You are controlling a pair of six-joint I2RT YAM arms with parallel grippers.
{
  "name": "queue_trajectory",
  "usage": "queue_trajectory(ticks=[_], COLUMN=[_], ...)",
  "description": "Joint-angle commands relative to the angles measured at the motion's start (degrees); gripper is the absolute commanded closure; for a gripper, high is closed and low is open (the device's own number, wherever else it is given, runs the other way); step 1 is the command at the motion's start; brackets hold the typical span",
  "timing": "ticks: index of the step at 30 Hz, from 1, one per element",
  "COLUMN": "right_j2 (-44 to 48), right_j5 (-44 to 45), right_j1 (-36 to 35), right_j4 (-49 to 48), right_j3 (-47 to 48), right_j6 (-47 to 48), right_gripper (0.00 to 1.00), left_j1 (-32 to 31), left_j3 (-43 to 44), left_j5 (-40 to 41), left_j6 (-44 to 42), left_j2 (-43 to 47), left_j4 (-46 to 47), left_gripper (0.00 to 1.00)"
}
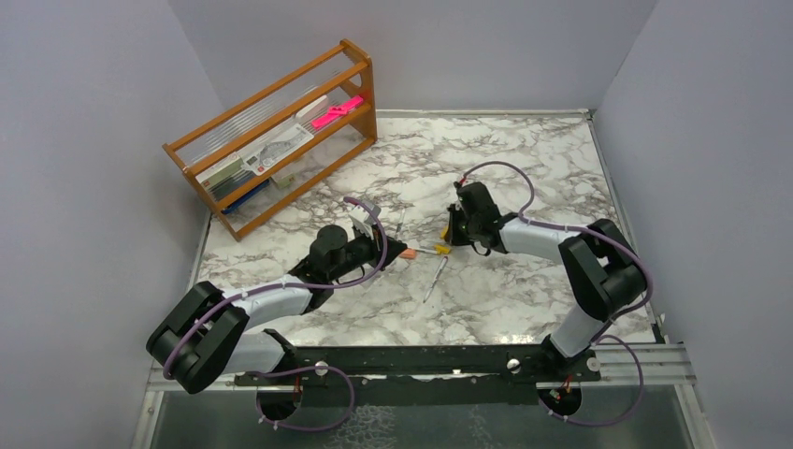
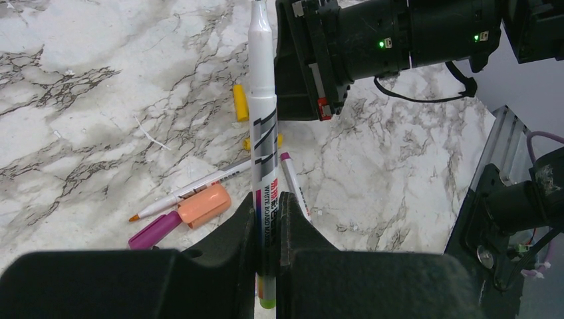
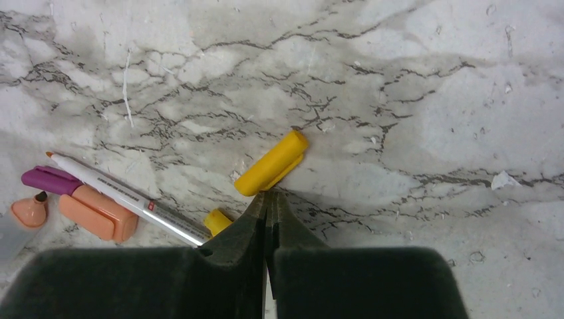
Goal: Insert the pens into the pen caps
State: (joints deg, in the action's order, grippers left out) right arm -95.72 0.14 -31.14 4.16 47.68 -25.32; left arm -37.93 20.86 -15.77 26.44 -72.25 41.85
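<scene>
My left gripper is shut on a white pen with a green end, its uncapped tip pointing upward. My right gripper is shut with nothing between its jaws, and its tips rest against the end of a yellow pen cap lying on the table. A second yellow piece lies just to the left of it. An orange-tipped pen, an orange-pink cap and a purple cap lie together further left. A purple-tipped pen lies nearby.
A wooden rack with a bright pink item stands at the back left of the marble table. Grey walls close in the sides and back. The two grippers face each other near the table's middle.
</scene>
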Motion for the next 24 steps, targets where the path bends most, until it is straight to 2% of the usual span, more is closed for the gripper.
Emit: queue_trajectory(ticks=[1,17,21,24], right_j2=[-2.8,-11.0,-10.1,-6.0], right_j5=[-1.3,-1.9,-0.7,-2.0], right_j1=[-0.3,-0.3,-0.3,-0.3], right_j4=[-1.9,-1.3,-0.7,-2.7], right_j3=[2.7,11.7,13.1,11.4], right_j6=[0.6,1.1,2.7,4.3], right_gripper=[0.98,0.98,0.98,0.97], left_j1=[0.3,0.5,0.7,0.8], left_j3=[-0.4,-0.2,-0.2,-0.2], left_j5=[1.1,1.6,1.5,1.7], left_j6=[-0.3,-0.9,-1.0,-1.0], left_j2=[-0.1,-0.3,-0.3,0.0], left_j4=[0.8,0.3,0.0,-0.2], left_gripper=[1.00,1.00,1.00,1.00])
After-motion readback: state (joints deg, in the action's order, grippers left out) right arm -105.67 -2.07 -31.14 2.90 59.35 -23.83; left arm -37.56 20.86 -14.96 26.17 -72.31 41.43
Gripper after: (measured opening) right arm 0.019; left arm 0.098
